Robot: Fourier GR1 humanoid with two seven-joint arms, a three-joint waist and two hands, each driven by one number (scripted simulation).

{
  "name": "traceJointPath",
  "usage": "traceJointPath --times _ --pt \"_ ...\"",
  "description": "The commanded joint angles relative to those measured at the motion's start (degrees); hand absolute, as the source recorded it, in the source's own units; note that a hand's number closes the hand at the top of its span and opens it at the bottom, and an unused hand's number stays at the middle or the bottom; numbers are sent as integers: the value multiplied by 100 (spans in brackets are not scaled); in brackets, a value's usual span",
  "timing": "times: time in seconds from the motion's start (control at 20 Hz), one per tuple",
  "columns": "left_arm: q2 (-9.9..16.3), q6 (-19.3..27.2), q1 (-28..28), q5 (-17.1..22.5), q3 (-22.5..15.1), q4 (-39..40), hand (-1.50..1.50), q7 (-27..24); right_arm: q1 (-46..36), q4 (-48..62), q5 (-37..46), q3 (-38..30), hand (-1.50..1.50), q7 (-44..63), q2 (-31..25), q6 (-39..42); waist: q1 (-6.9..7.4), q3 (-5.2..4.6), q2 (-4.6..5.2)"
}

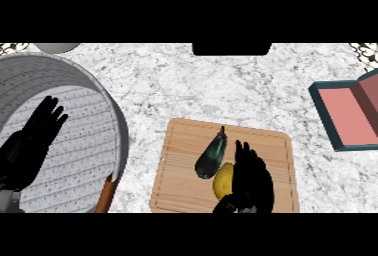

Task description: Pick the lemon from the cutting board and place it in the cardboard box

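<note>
Lying on board (184, 195), yellow lemon (223, 181) just right of dark eggplant (212, 155), touching it. Partly hidden by right hand (253, 175), fingers straight and pointing up-screen alongside lemon, touching its right side, not curled round it. Left hand (33, 137) open, fingers up, over grey basket (111, 107) at left. Box (347, 115) far right, well apart from lemon.
</note>
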Motion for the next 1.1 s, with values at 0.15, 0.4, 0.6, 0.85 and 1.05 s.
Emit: traceJointPath --times 0.15,0.4,0.6,0.85,1.05 --pt "-318 0 -200 -266 -53 333 0 -191 -478 148 225 154 150 944 96 2 -37 -64 23" --pt "-175 -73 220 -163 111 -40 0 -61 -481 321 277 3 150 712 96 -57 4 -62 15" --pt "-316 -158 -71 -74 111 276 0 -63 -488 614 476 -75 150 363 96 -237 -32 -64 27" --pt "-91 -223 -230 -42 126 227 0 33 -1952 1809 -353 -1953 150 -878 -354 340 100 -59 106" --pt "-260 -42 -49 -208 -117 -7 0 -10 -3216 2965 -683 -2792 150 -1504 -1013 655 209 -57 97"
